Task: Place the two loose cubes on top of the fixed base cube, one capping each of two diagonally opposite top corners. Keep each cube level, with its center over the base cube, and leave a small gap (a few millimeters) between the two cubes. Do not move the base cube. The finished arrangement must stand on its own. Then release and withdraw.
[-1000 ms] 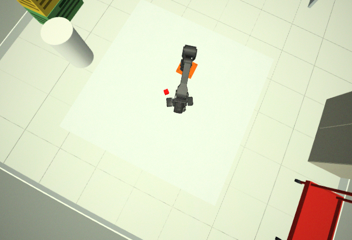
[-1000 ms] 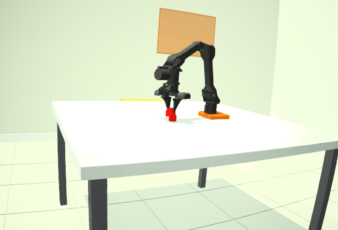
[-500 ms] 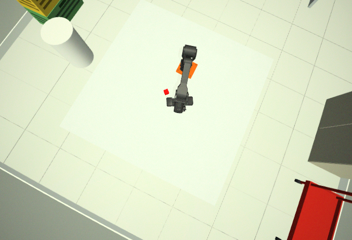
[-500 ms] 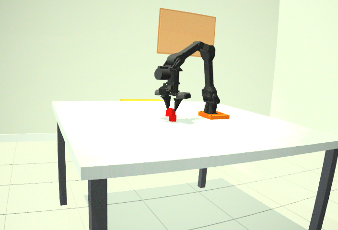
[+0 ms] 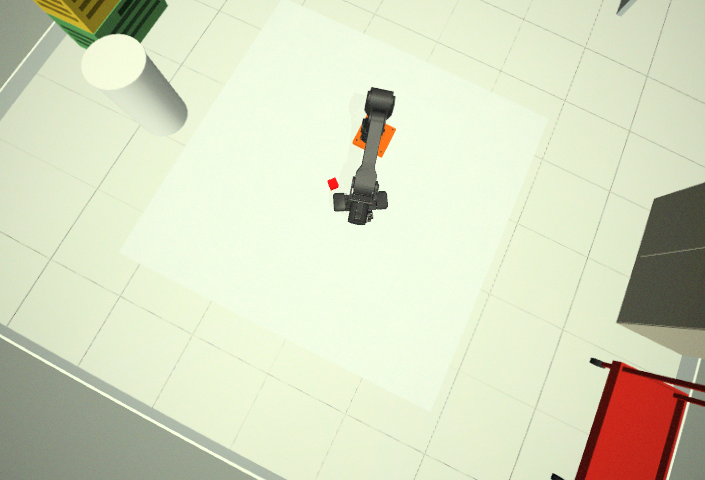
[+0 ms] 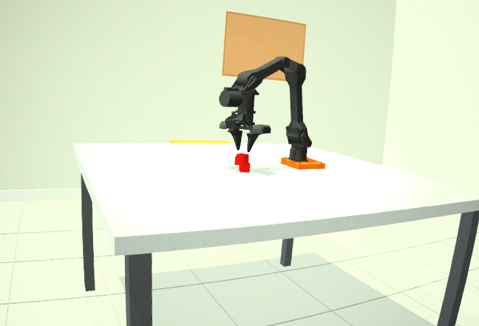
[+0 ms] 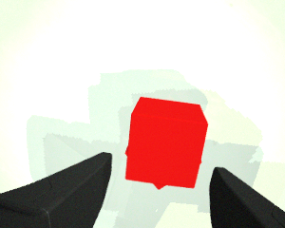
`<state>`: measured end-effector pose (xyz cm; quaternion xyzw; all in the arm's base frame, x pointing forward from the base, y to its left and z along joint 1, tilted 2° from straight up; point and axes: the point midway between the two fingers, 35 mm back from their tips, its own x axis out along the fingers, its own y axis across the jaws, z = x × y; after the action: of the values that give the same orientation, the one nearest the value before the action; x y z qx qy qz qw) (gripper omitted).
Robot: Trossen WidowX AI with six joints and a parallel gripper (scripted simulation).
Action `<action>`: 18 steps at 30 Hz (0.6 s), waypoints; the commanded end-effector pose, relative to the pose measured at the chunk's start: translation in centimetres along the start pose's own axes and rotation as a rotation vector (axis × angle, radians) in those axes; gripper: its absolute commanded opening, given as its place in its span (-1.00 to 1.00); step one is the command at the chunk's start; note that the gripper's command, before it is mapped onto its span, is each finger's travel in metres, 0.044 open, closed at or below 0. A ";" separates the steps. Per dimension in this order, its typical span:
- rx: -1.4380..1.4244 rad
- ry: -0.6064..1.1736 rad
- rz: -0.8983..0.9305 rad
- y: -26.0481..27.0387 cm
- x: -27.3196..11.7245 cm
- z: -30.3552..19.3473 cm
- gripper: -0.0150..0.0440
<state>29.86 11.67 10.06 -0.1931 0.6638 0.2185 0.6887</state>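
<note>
The task looks about half done, as far as can be judged. In the exterior view a red cube, the first loose one (image 6: 242, 158) (image 7: 166, 149), sits above another red block, taken to be the fixed base cube (image 6: 244, 167) (image 7: 159, 186), near the middle of the frame; in the wrist view only small corners of the lower block peep out. The upper one appears level, though whether it caps the proper corner cannot be confirmed.

The black parallel-jaw gripper (image 5: 359, 200) (image 6: 243, 150) (image 7: 161, 170) is partly open, its fingertips just above the placed cube with space on both sides, holding nothing. The second loose red cube (image 5: 332, 183) remains on the white table (image 5: 239, 169) (image 6: 208, 200), left of the gripper in the top view. It must still be lifted, set over the opposite corner with a slight gap, and released.

The placed cube is the chief obstacle: a finger could nudge it during that second placement. The orange base plate (image 5: 388, 135) (image 6: 316, 166) stands apart, and the white cylinder (image 5: 163, 107), upper left of the top view, seems out of the way.
</note>
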 end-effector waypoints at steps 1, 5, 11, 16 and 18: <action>-0.002 -0.006 -0.001 0.0 -0.7 0.1 0.20; -0.002 -0.006 -0.001 0.0 -0.7 0.1 0.20; 0.309 -0.002 -0.005 -3.1 -1.7 -2.5 0.41; 0.655 -0.002 -0.010 -6.0 -3.1 -5.8 0.41; 0.793 -0.003 -0.012 -7.0 -3.6 -7.2 0.41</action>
<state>28.87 4.06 12.72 0.0108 0.6934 0.0139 0.7204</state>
